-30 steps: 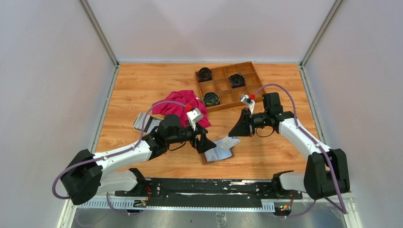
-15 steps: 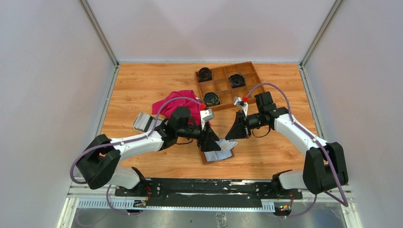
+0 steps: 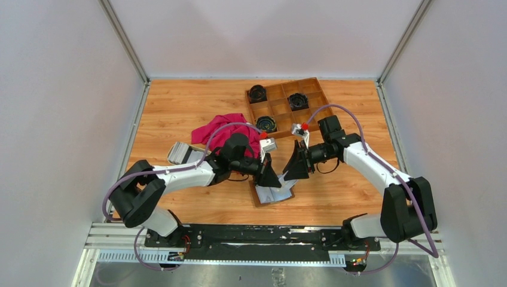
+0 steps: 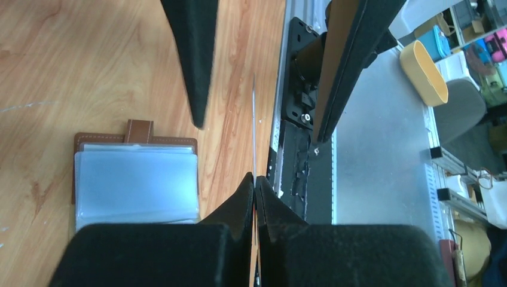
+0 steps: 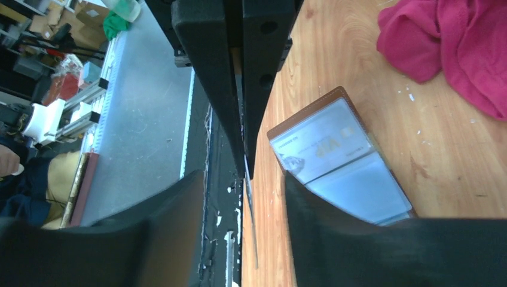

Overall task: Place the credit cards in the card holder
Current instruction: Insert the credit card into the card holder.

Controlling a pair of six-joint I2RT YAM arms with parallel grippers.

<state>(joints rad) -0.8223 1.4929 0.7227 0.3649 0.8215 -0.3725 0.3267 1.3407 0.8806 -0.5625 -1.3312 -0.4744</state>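
Observation:
The card holder lies open on the table, brown leather with clear pockets, one pocket holding a card. Above it the two grippers meet tip to tip. My left gripper is shut on a thin credit card seen edge-on. That card's edge hangs between the fingers of my right gripper, which stand open on either side without touching it. A stack of credit cards rests at the left.
A crumpled red cloth lies behind the left arm. At the back right stands a wooden compartment tray with dark round items in it. The table's front edge and the black mounting rail are close below the grippers.
The left arm swung right to meet the right gripper and closed on the card. The right gripper, which was shut on the card, has opened.

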